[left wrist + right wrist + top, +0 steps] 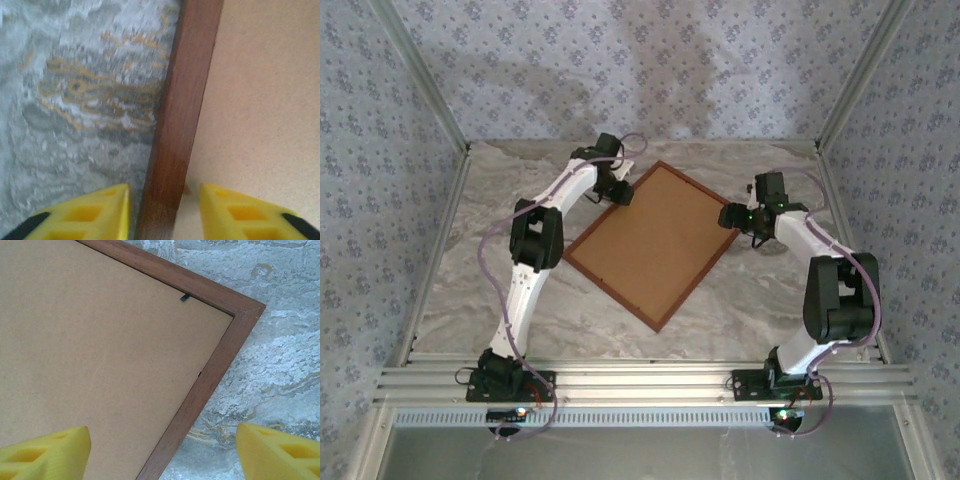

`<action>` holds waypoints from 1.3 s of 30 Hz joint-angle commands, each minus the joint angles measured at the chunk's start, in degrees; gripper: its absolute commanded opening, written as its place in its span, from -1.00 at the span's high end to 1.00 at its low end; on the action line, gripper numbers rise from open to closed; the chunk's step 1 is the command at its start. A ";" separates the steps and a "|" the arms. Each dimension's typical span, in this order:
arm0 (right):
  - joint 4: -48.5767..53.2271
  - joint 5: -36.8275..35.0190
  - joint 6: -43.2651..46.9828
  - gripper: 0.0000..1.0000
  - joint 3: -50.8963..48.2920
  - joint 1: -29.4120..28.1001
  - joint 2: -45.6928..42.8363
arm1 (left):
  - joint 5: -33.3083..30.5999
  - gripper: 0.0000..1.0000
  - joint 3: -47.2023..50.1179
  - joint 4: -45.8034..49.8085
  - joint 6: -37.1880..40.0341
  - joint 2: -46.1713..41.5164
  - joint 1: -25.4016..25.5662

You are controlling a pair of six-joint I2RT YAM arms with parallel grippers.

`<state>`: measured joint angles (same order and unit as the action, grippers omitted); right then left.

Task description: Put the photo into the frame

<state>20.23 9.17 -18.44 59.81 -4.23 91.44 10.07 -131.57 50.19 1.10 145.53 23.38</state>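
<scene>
As the frame [180, 110] lies back-up, the left hand [164, 189] straddles its rail unclamped, the right hand [162, 430] spread over its corner.

From above, you get soft, even light that looks a bit pale, with faint grey shadows on the back wall [620, 60] and small dark ones on the table [450, 290] under the arms [535, 240]. Your left wrist view is blurry, most at the top left. Your right wrist view is sharper, but the 2 yellow fingers [45, 450] at the bottom look soft.
</scene>
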 commanded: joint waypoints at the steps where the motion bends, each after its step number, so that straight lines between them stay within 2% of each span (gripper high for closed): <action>1: 3.19 -0.56 0.28 -0.56 -0.51 0.58 -1.16 | -3.74 0.36 7.20 4.30 -1.64 -4.38 -0.04; 8: 6.36 0.66 0.91 -0.46 5.18 -0.10 4.10 | -5.53 0.53 44.36 -15.73 -13.51 -27.14 -3.28; 14: 10.88 0.07 3.60 -0.28 14.19 -2.92 13.54 | -6.06 0.59 60.62 -22.87 -16.84 -35.93 -4.47; 23: 13.89 -0.22 4.89 -0.03 23.73 -5.38 22.63 | -5.36 0.60 63.89 -24.72 -17.23 -36.33 -4.74; 29: 16.48 -1.80 5.35 0.14 26.73 -5.92 25.71 | -5.22 0.60 64.20 -25.15 -17.28 -36.02 -4.93; 39: 16.82 -1.30 5.52 0.23 27.77 -6.40 27.73 | -4.88 0.60 64.07 -25.02 -16.92 -35.41 -5.14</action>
<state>35.24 8.29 -13.63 85.76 -10.28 117.78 5.52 -69.38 25.45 -14.66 108.05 18.74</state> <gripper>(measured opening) 0.388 0.205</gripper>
